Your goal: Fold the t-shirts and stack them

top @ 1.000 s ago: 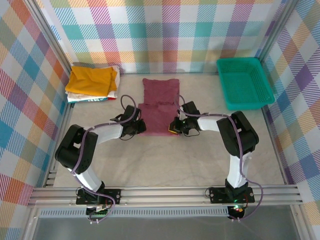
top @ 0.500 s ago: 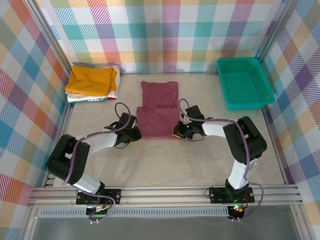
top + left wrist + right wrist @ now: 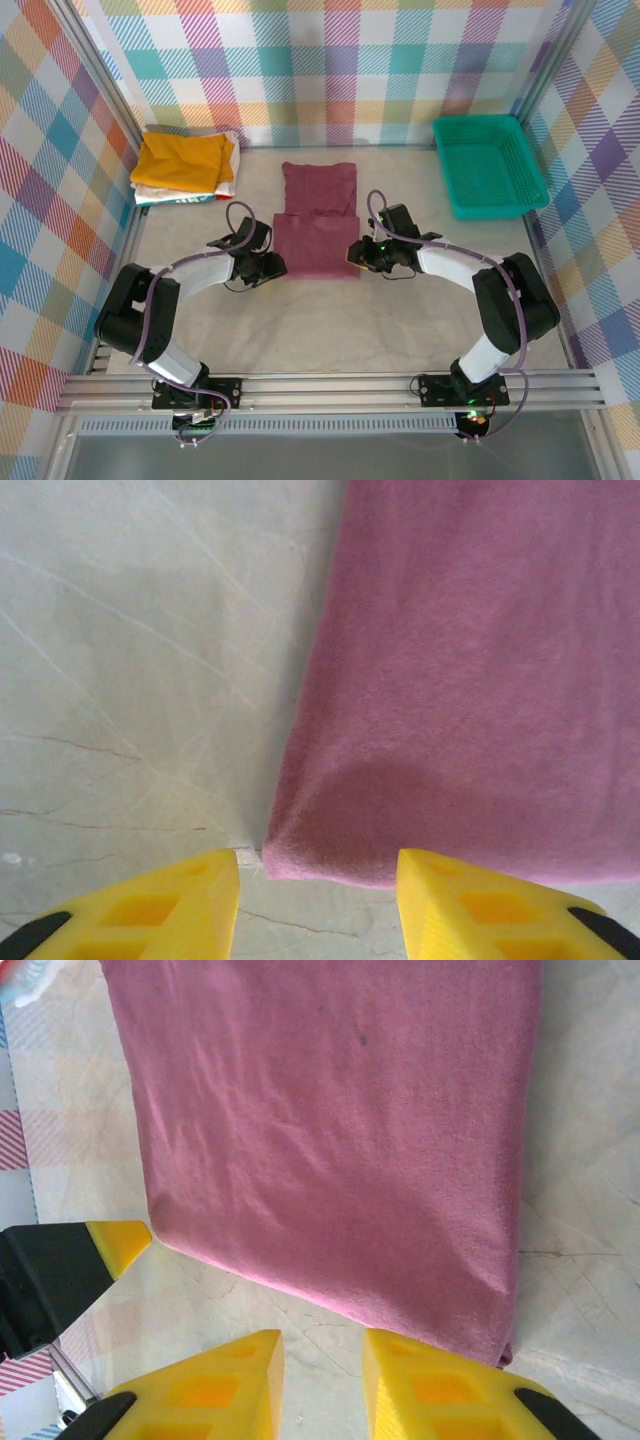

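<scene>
Nearest to the arms, the left pincer (image 3: 318, 868) sits at the near left corner of the maroon t-shirt (image 3: 470, 680). Its yellow tips are spread wide and empty, and the rounded corner lies on the bench (image 3: 130, 660) just ahead of the gap. The right pincer (image 3: 320, 1360) hovers at the shirt's near edge, towards its near right corner, also released. Bare bench shows between its tips and nothing is in them.

From above, the two pincers flank the shirt's near end, one on each side. The shirt (image 3: 318, 240) lies flat in the middle of the bench (image 3: 330, 320), already doubled. A wider near panel meets a narrower far panel along a cross edge about halfway up its length.

The cloth looks soft, light and limp, with a slightly fuzzy knit. It should sag from wherever it is pinched and drag a little on the bench rather than slide freely. The near corners are probably the best holds, with each pincer taking every layer there. Both should rise together, or the fold may skew.

Beyond the shirt's far left corner, a folded yellow t-shirt (image 3: 180, 160) rests on a white t-shirt (image 3: 229, 178). Beyond its far right corner stands the teal basket (image 3: 441, 150).
</scene>
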